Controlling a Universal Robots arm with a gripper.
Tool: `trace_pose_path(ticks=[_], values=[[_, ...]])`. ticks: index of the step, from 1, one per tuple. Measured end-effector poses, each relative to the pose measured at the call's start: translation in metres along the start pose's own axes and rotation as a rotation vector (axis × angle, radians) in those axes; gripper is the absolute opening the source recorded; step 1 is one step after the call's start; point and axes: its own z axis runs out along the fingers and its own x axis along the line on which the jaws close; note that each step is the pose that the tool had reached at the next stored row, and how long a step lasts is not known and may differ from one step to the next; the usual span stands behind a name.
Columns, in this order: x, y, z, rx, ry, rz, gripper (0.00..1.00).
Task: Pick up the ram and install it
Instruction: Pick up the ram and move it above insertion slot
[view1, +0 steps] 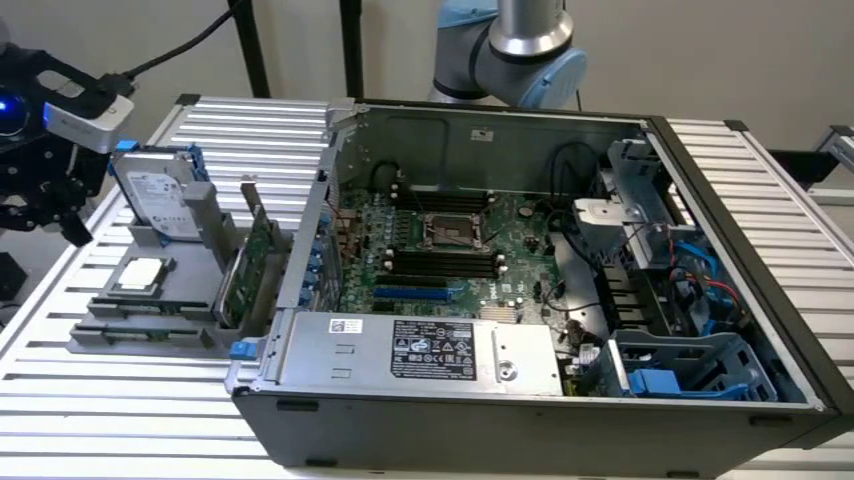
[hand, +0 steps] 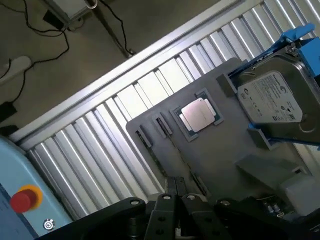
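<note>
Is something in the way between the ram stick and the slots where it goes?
Yes. The ram sits in the gray tray outside the computer case. Between it and the motherboard slots, the upright green expansion card and the case's side wall stand in the way.

A robotics lab: an opened computer case (view1: 534, 425) on a slatted aluminium bench (view1: 120, 420), plus a red emergency-stop button (hand: 22, 199).

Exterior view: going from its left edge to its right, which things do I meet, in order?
Claw → hard drive → upright green card → motherboard inside the open computer case → blue drive cage.
</note>
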Motion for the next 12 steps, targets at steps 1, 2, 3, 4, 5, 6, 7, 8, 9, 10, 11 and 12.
trace_pose_path(ticks=[1, 2, 3, 4, 5, 6, 7, 8, 9, 10, 11, 12], values=[[0.0000, 0.0000, 0.0006, 0.0006, 0.0006, -0.018, 0.00], [0.0000, -0.0001, 0.0012, 0.0011, 0.0012, -0.035, 0.00], [0.0000, -0.0001, 0.0018, 0.0017, 0.0019, -0.054, 0.00], [0.0000, -0.0001, 0.0025, 0.0023, 0.0025, -0.072, 0.00], [-0.0001, -0.0002, 0.0032, 0.0029, 0.0031, -0.090, 0.00], [-0.0001, -0.0002, 0.0038, 0.0034, 0.0038, -0.109, 0.00], [-0.0001, -0.0002, 0.0045, 0.0039, 0.0045, -0.127, 0.00], [-0.0001, -0.0002, 0.0052, 0.0044, 0.0051, -0.145, 0.00], [-0.0001, -0.0003, 0.0059, 0.0050, 0.0057, -0.163, 0.00], [-0.0001, -0.0003, 0.0067, 0.0056, 0.0063, -0.181, 0.00], [-0.0001, -0.0003, 0.0074, 0.0062, 0.0069, -0.199, 0.00], [-0.0001, -0.0003, 0.0081, 0.0068, 0.0075, -0.217, 0.00]])
